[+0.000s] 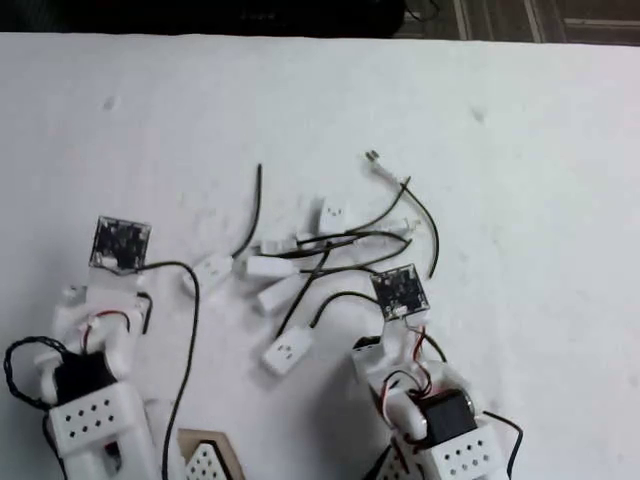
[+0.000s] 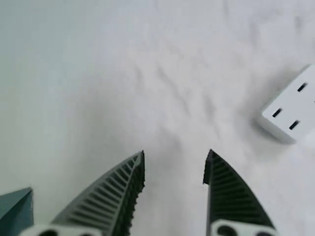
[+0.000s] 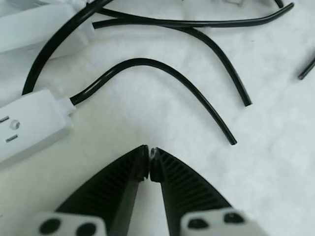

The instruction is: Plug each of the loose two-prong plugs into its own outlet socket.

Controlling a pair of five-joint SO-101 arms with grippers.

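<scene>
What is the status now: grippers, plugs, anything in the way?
Left gripper open, empty. Right gripper shut, empty. Plug lies loose, far side; sockets not held. Cords cross between them.

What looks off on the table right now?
Nothing is spilled or visibly broken. The black cords lie crossed in a tangle among the white outlet sockets mid-table. Several of them end in bare tips joined to nothing. What looks like a small plug lies apart, on the far side of the heap.
</scene>
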